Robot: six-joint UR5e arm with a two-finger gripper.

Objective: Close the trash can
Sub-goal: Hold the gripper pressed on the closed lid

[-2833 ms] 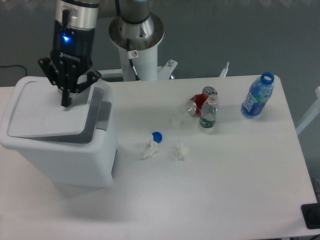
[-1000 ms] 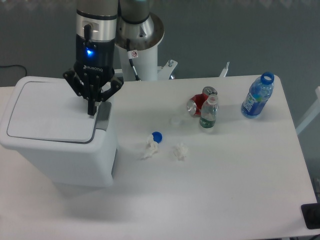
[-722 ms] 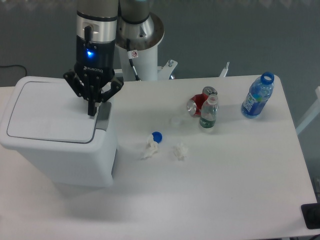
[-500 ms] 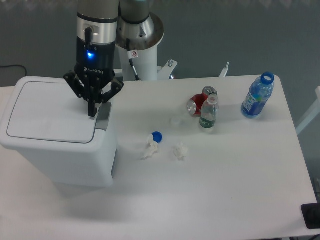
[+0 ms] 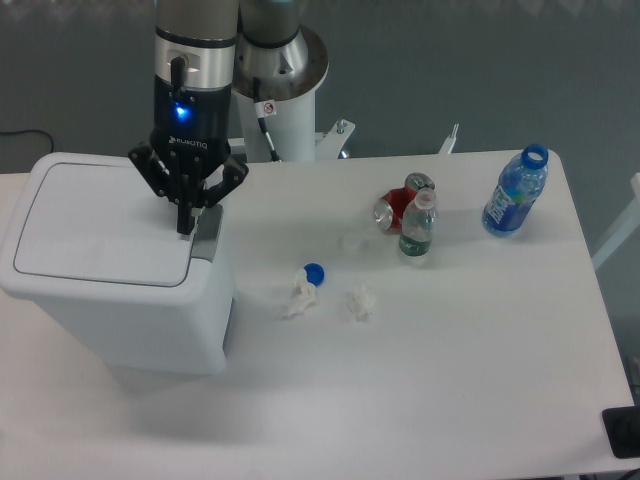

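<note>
The trash can [image 5: 120, 300] is a large white bin at the table's left. Its flat lid [image 5: 95, 225] lies down flush on the rim, and the grey tab [image 5: 207, 232] shows at its right edge. My gripper [image 5: 185, 226] points down at a slant over the lid's right edge, next to the grey tab. Its fingers are together with nothing between them. The tip is at or just above the lid surface; I cannot tell whether it touches.
A blue bottle cap [image 5: 314, 272] and two crumpled paper bits [image 5: 299, 297] [image 5: 360, 301] lie mid-table. A red can [image 5: 398, 205], a small green-label bottle [image 5: 417, 227] and an open blue bottle [image 5: 515, 192] stand to the right. The robot base [image 5: 272, 90] is behind.
The lid, tilted up 2.8 s ago, now lies flat. My gripper moved right across the lid to its right edge and has barely moved in the last second.
</note>
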